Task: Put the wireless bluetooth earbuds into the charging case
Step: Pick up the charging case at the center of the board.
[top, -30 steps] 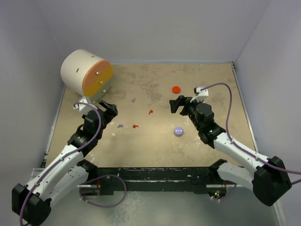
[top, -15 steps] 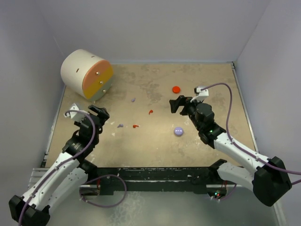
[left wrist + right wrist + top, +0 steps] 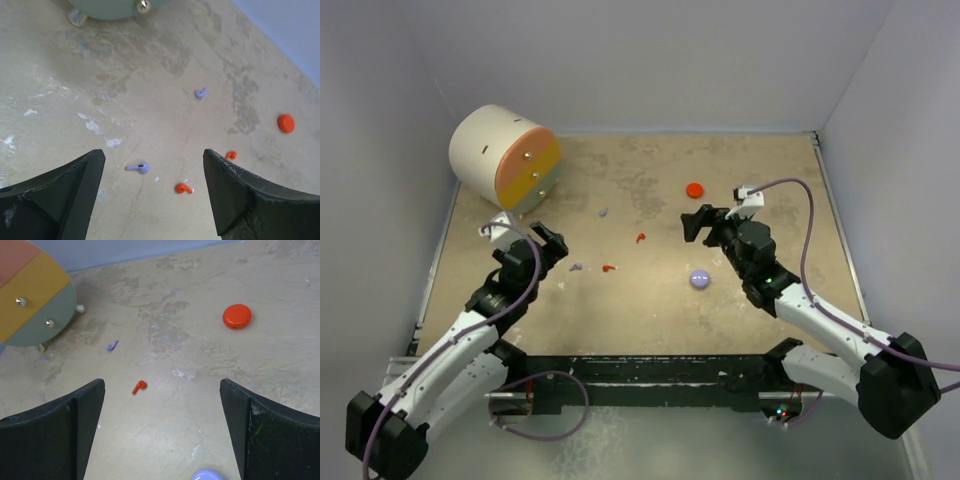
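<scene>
Lavender earbud (image 3: 138, 167) flat, stem pointing left, red earbud (image 3: 183, 188) stem right

The earbuds (image 3: 183, 188) are red and lavender, the table (image 3: 150, 75) mottled beige.

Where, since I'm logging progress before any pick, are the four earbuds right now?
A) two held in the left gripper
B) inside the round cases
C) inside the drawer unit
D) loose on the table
D: the two red earbuds and the two lavender earbuds lie on the bare table, apart from the red case and the lavender case.
</scene>
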`<control>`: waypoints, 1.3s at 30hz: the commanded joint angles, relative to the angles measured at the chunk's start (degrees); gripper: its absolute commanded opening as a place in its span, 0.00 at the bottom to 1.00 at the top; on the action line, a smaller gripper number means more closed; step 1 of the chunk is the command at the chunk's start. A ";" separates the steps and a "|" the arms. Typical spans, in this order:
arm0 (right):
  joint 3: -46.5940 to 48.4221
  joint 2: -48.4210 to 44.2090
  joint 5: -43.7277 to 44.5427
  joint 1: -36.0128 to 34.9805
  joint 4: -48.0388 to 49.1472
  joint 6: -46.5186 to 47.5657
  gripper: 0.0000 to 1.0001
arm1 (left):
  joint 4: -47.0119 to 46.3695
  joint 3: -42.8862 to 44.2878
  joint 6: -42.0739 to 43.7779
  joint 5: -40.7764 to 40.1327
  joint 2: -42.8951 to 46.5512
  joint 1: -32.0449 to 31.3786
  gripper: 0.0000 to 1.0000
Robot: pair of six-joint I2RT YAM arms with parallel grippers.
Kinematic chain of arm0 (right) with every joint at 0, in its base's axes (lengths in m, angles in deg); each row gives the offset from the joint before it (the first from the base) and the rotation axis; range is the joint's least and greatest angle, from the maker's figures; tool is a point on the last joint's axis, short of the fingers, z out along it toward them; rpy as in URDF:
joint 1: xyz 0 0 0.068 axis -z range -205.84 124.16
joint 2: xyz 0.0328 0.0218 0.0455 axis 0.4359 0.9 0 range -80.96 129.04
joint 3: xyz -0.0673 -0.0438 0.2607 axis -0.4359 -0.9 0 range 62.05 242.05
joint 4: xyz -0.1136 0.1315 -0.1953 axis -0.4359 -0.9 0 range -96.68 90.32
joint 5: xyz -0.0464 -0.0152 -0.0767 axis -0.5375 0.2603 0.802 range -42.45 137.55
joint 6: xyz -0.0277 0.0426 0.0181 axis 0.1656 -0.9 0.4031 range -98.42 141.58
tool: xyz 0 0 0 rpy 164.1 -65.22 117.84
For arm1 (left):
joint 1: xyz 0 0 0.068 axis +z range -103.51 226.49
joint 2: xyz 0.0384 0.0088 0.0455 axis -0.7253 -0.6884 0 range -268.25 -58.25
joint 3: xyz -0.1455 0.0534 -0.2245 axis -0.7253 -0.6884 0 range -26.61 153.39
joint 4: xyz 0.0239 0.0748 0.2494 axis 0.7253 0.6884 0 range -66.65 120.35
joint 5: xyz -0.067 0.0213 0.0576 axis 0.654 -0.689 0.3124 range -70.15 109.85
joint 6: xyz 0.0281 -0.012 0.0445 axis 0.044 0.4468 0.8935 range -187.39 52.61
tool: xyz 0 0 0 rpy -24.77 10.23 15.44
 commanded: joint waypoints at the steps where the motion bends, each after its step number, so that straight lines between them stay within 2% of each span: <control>1: 0.61 2.64 -0.77 -0.09 3.07 0.68 1.00 | -7.76 1.80 7.25 10.01 -6.32 -0.09 0.80; 4: 1.98 5.96 -4.52 -0.13 3.33 1.01 0.99 | -8.47 3.15 8.79 10.83 -10.10 -2.03 0.80; 9: 3.54 11.21 -3.78 -0.19 1.76 1.21 0.97 | -7.11 4.15 9.92 3.35 -12.63 -7.93 0.80; 17: 4.64 13.14 -0.73 -0.27 -8.29 -4.43 0.96 | -6.15 4.42 9.53 3.69 -12.63 -8.63 0.79; 26: -0.20 11.64 -0.52 -1.14 -14.48 -12.38 0.96 | -10.17 3.63 8.70 5.60 -16.52 -9.53 0.77; 29: -0.11 12.52 -0.99 -3.45 -16.67 -15.95 0.96 | -11.95 3.39 8.18 5.69 -17.49 -10.51 0.77; 33: 1.10 14.82 2.65 -7.93 -20.24 -20.44 0.97 | -14.28 2.68 7.71 6.20 -18.42 -11.25 0.77; 39: 1.07 17.43 7.04 -11.09 -23.88 -25.45 0.99 | -14.16 1.88 7.65 6.16 -16.82 -11.78 0.77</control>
